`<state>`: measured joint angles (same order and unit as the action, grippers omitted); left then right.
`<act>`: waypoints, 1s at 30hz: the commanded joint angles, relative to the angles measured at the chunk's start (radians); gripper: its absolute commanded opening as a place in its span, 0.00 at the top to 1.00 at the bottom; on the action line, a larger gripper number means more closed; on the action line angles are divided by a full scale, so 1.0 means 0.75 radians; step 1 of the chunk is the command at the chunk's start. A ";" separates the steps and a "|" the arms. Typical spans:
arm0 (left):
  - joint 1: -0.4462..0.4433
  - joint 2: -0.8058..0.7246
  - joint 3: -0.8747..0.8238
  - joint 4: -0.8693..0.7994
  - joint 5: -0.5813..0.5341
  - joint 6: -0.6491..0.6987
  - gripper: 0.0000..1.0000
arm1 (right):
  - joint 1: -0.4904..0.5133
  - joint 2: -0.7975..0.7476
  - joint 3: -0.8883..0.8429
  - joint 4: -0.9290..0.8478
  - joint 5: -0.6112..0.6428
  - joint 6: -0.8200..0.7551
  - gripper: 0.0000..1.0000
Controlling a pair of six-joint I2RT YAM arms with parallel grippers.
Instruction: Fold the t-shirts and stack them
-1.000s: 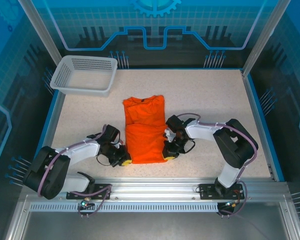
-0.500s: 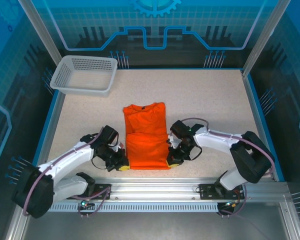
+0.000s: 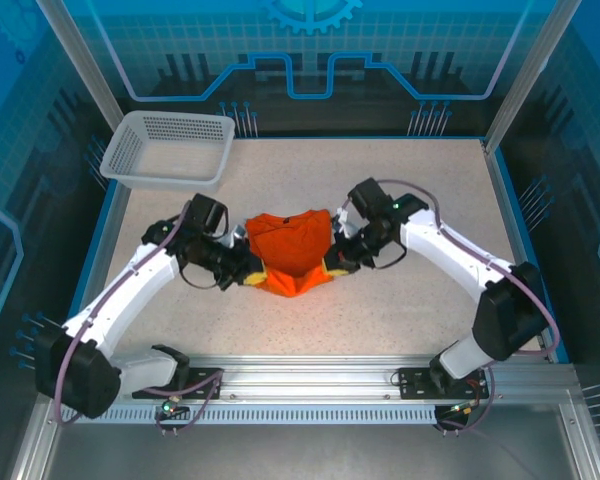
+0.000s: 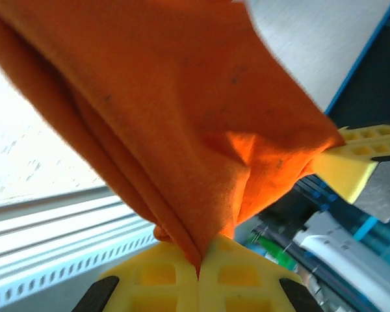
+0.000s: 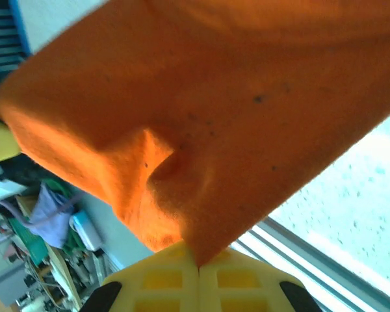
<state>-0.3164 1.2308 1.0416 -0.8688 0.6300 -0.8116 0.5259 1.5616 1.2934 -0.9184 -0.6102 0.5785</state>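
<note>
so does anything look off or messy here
Nothing damaged or spilled. The orange t-shirt sags bunched between the left claw and right claw, each pinched shut on one side, so it isn't flat. The white basket sits upright at the far left.

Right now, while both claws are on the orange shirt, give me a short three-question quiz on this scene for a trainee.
1. True or false: the orange t-shirt lies inside the white mesh basket.
2. Look at the left claw and the right claw. Which is shut on the t-shirt? A: left only. B: right only. C: both.
3. Fill in the missing word, using the robot's own sides: the basket stands at the far ____ corner of the table.

Key: 1 false, it is out on the table between the arms; 2 C; 3 left.
</note>
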 commanded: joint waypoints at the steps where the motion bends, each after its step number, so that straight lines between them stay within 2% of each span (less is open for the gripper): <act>1: 0.085 0.111 0.099 0.120 0.008 -0.030 1.00 | -0.080 0.139 0.147 -0.112 -0.072 -0.006 1.00; 7: 0.205 0.450 0.337 0.220 -0.028 -0.008 1.00 | -0.220 0.517 0.526 -0.197 -0.125 0.080 1.00; 13: 0.309 0.855 0.610 0.239 -0.081 -0.028 0.96 | -0.304 1.002 1.034 -0.311 -0.173 0.165 0.99; 15: 0.326 0.984 0.714 0.227 -0.117 -0.039 0.88 | -0.322 1.189 1.227 -0.349 -0.182 0.217 0.97; 16: 0.336 1.032 0.760 0.216 -0.137 -0.046 0.78 | -0.333 1.253 1.301 -0.357 -0.191 0.242 0.93; 17: 0.345 1.081 0.815 0.213 -0.160 -0.054 0.66 | -0.347 1.322 1.382 -0.380 -0.182 0.273 0.86; 18: 0.352 1.118 0.867 0.208 -0.183 -0.061 0.62 | -0.361 1.371 1.441 -0.381 -0.170 0.311 0.78; 19: 0.356 1.144 0.911 0.199 -0.199 -0.062 0.61 | -0.374 1.397 1.485 -0.368 -0.160 0.344 0.71; 21: 0.362 1.162 0.996 0.182 -0.245 -0.064 0.49 | -0.395 1.422 1.551 -0.311 -0.156 0.407 0.52; 22: 0.361 1.155 1.018 0.180 -0.266 -0.061 0.47 | -0.408 1.422 1.572 -0.293 -0.154 0.427 0.37; 27: 0.331 1.006 0.937 0.224 -0.312 -0.033 0.45 | -0.436 1.316 1.544 -0.305 -0.100 0.338 0.35; 30: 0.275 0.917 0.833 0.197 -0.306 0.056 0.39 | -0.395 1.148 1.328 -0.262 -0.052 0.210 0.38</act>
<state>-0.0677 2.0163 1.7248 -0.6933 0.4156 -0.8345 0.1986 2.5713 2.3852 -1.1103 -0.6762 0.8150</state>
